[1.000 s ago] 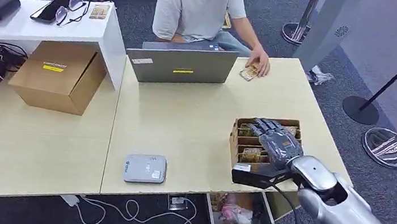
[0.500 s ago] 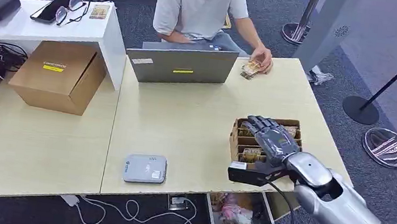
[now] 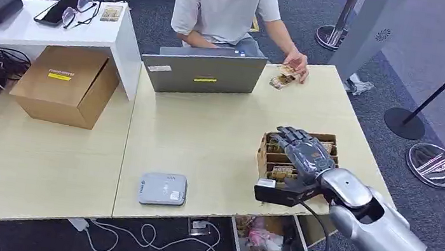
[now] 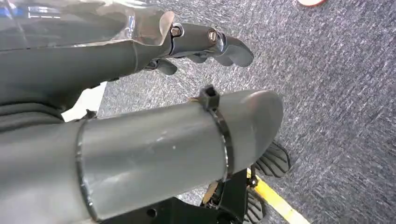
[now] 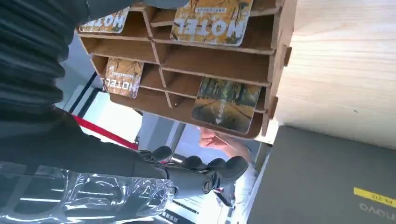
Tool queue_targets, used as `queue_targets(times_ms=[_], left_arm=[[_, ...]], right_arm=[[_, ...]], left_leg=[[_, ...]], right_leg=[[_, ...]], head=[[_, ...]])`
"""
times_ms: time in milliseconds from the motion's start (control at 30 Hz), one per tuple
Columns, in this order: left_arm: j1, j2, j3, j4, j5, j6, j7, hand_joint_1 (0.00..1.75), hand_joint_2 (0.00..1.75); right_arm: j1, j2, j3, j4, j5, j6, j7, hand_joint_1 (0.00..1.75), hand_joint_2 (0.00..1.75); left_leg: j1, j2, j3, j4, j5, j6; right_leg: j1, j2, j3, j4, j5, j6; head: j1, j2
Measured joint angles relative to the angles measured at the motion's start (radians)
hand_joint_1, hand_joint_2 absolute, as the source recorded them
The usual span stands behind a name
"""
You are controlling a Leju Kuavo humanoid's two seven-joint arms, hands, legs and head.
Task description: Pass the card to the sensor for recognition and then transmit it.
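A pale wooden bench (image 3: 217, 144) fills the room's centre, with a person (image 3: 222, 4) in a white T-shirt seated at its far side behind a grey laptop (image 3: 204, 72). A cardboard box (image 3: 65, 84) sits to the far left, and a small grey sensor (image 3: 163, 188) lies flat at the near edge. At the near right stands a brown compartmented card holder (image 3: 267, 160), with hotel cards (image 5: 212, 18) upright in several of its slots.

The right robot hand (image 3: 300, 151) hovers over that holder, fingers spread and empty, touching no card that can be made out. Over the past second it has drifted slightly left above the rack. The silver arm behind it has shifted the same way.

The person's hand (image 3: 296, 64) rests on a small stack of cards (image 3: 283, 78) at the far right of the bench. That hand has moved a little farther right, and the stack with it.

The left robot hand (image 4: 205, 44) hangs over grey carpet, fingers loosely curled apart and holding nothing.
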Motion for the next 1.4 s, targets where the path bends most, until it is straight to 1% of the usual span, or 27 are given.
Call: queue_targets(times_ms=[200, 300, 367, 433, 600, 633, 667, 700, 733, 767, 833, 867, 900, 933, 1000, 1033, 1067, 1233, 1267, 1333, 1400], left_arm=[[0.001, 0.000, 0.000, 0.000, -0.003, -0.003, 0.000, 0.00, 0.00], [0.001, 0.000, 0.000, 0.000, -0.003, -0.003, 0.000, 0.00, 0.00], [0.001, 0.001, 0.000, 0.000, -0.005, -0.004, 0.000, 0.00, 0.00], [0.001, 0.001, 0.000, 0.000, -0.008, -0.006, 0.000, 0.00, 0.00], [0.001, 0.002, 0.000, 0.000, -0.022, -0.004, -0.006, 0.00, 0.00], [0.001, 0.002, 0.000, 0.000, -0.026, 0.000, -0.011, 0.00, 0.00], [0.001, 0.001, 0.000, 0.000, -0.024, 0.018, -0.029, 0.00, 0.00], [0.001, -0.012, 0.000, -0.006, -0.016, 0.050, -0.060, 0.00, 0.00], [0.001, -0.022, 0.000, -0.015, -0.010, 0.083, -0.088, 0.00, 0.00], [0.001, -0.037, 0.000, -0.017, 0.000, 0.109, -0.112, 0.00, 0.00], [0.001, -0.061, 0.000, -0.021, 0.010, 0.137, -0.137, 0.00, 0.00], [0.000, -0.071, 0.000, -0.021, 0.013, 0.139, -0.141, 0.00, 0.00], [-0.001, -0.077, 0.000, -0.021, 0.014, 0.140, -0.144, 0.00, 0.00], [-0.001, -0.082, 0.000, -0.021, 0.017, 0.140, -0.145, 0.00, 0.00], [-0.002, -0.089, 0.000, -0.021, 0.019, 0.140, -0.146, 0.00, 0.00], [-0.002, -0.090, 0.000, -0.021, 0.020, 0.141, -0.146, 0.00, 0.00], [-0.002, -0.091, 0.000, -0.021, 0.021, 0.142, -0.146, 0.00, 0.00], [-0.003, -0.093, 0.000, -0.021, 0.033, 0.158, -0.142, 0.00, 0.00], [-0.003, -0.090, 0.000, -0.019, 0.033, 0.133, -0.114, 0.00, 0.00], [-0.003, -0.058, 0.000, -0.013, 0.028, 0.041, -0.023, 0.00, 0.00], [-0.005, -0.041, 0.000, -0.013, 0.020, 0.010, 0.008, 0.00, 0.00]], right_arm=[[0.020, -0.045, -0.010, -0.077, -0.009, 0.003, 0.015, 0.09, 1.75], [0.046, -0.065, -0.024, -0.118, -0.008, 0.006, 0.028, 0.12, 1.75], [0.062, -0.072, -0.037, -0.138, 0.000, 0.016, 0.030, 0.19, 1.75], [0.077, -0.079, -0.047, -0.152, 0.003, 0.023, 0.030, 0.23, 1.75], [0.110, -0.094, -0.061, -0.174, 0.003, 0.026, 0.030, 0.24, 1.75], [0.116, -0.095, -0.063, -0.176, 0.003, 0.026, 0.030, 0.30, 1.75], [0.124, -0.096, -0.066, -0.178, 0.002, 0.025, 0.030, 0.80, 1.75], [0.137, -0.102, -0.071, -0.183, 0.000, 0.024, 0.030, 0.80, 1.75], [0.147, -0.108, -0.076, -0.188, 0.000, 0.023, 0.030, 0.84, 1.75], [0.159, -0.114, -0.080, -0.193, -0.001, 0.021, 0.030, 0.68, 1.75], [0.178, -0.125, -0.087, -0.203, -0.005, 0.019, 0.029, 0.63, 1.75], [0.183, -0.126, -0.090, -0.204, -0.005, 0.021, 0.027, 0.72, 1.75], [0.185, -0.126, -0.092, -0.204, -0.005, 0.021, 0.027, 0.72, 1.75], [0.186, -0.127, -0.095, -0.204, -0.004, 0.024, 0.026, 0.87, 1.75], [0.187, -0.126, -0.099, -0.204, -0.001, 0.027, 0.020, 0.84, 1.75], [0.187, -0.126, -0.100, -0.204, 0.000, 0.029, 0.019, 0.75, 1.75], [0.187, -0.126, -0.100, -0.203, 0.001, 0.032, 0.017, 0.70, 1.75], [0.179, -0.119, -0.100, -0.195, 0.013, 0.042, -0.002, 0.65, 1.75], [0.171, -0.114, -0.098, -0.191, 0.021, 0.047, -0.004, 0.65, 1.75], [0.131, -0.087, -0.084, -0.164, 0.032, 0.059, -0.009, 0.63, 1.75], [0.091, -0.069, -0.066, -0.142, 0.030, 0.062, -0.013, 0.65, 1.75]], left_leg=[[0.000, 0.000, 0.000, 0.000, 0.000, 0.000], [0.000, 0.000, 0.000, 0.000, 0.000, 0.000], [0.000, 0.000, 0.000, 0.000, 0.000, 0.000], [0.000, 0.000, 0.000, 0.000, 0.000, 0.000], [0.000, 0.000, 0.000, 0.000, 0.000, 0.000], [0.000, 0.000, 0.000, 0.000, 0.000, 0.000], [0.000, 0.000, 0.000, 0.000, 0.000, 0.000], [0.000, 0.000, 0.000, 0.000, 0.000, 0.000], [-0.001, -0.001, 0.000, 0.000, 0.000, 0.000], [-0.001, -0.001, 0.000, 0.000, -0.001, 0.001], [-0.002, -0.001, 0.000, 0.000, -0.001, 0.002], [-0.002, 0.000, 0.000, 0.000, -0.001, 0.002], [-0.002, 0.000, 0.000, 0.000, -0.001, 0.002], [-0.002, 0.000, 0.000, 0.000, -0.002, 0.002], [-0.003, 0.000, 0.000, 0.000, -0.002, 0.003], [-0.003, 0.000, 0.000, 0.000, -0.002, 0.003], [-0.003, 0.000, 0.000, 0.000, -0.002, 0.003], [-0.003, 0.000, 0.000, 0.000, -0.002, 0.003], [-0.003, 0.000, 0.000, 0.000, -0.002, 0.003], [-0.002, 0.002, 0.001, 0.000, -0.001, 0.003], [-0.003, 0.002, 0.001, 0.000, -0.001, 0.003]], right_leg=[[0.000, 0.000, 0.000, 0.000, 0.000, 0.000], [0.000, 0.000, 0.000, 0.000, 0.000, 0.000], [0.000, 0.000, 0.000, 0.000, 0.000, 0.000], [0.000, 0.000, 0.000, 0.000, 0.000, 0.000], [0.000, 0.000, 0.000, 0.000, 0.000, 0.000], [0.000, 0.000, 0.000, 0.000, 0.000, 0.000], [0.000, 0.000, 0.000, 0.000, 0.000, 0.000], [0.000, 0.000, 0.000, 0.000, 0.000, 0.000], [0.000, 0.000, 0.000, 0.000, -0.001, 0.001], [0.000, 0.000, 0.000, 0.000, -0.001, 0.001], [-0.001, -0.001, 0.000, 0.000, -0.001, 0.001], [-0.002, 0.000, 0.000, 0.000, -0.001, 0.001], [-0.002, 0.000, 0.000, 0.000, -0.001, 0.001], [-0.002, 0.001, 0.000, 0.000, -0.001, 0.001], [-0.002, 0.000, 0.000, -0.001, -0.001, 0.001], [-0.002, 0.000, 0.000, -0.001, -0.001, 0.001], [-0.002, 0.000, 0.000, -0.001, -0.001, 0.001], [-0.002, 0.000, 0.000, 0.000, -0.001, 0.001], [-0.002, 0.000, 0.000, 0.000, -0.001, 0.001], [-0.002, 0.002, 0.000, 0.000, -0.001, 0.001], [-0.002, 0.002, 0.000, 0.000, -0.001, 0.001]], head=[[0.000, 0.000], [0.000, 0.000], [0.000, 0.000], [0.000, 0.000], [0.000, 0.000], [0.000, 0.000], [0.000, 0.000], [0.000, 0.000], [0.000, 0.000], [0.000, 0.000], [0.000, 0.000], [0.000, 0.000], [0.000, 0.000], [0.000, 0.000], [0.000, 0.000], [0.000, 0.000], [0.000, 0.000], [0.000, 0.000], [0.000, 0.000], [0.000, 0.000], [0.000, 0.000]])
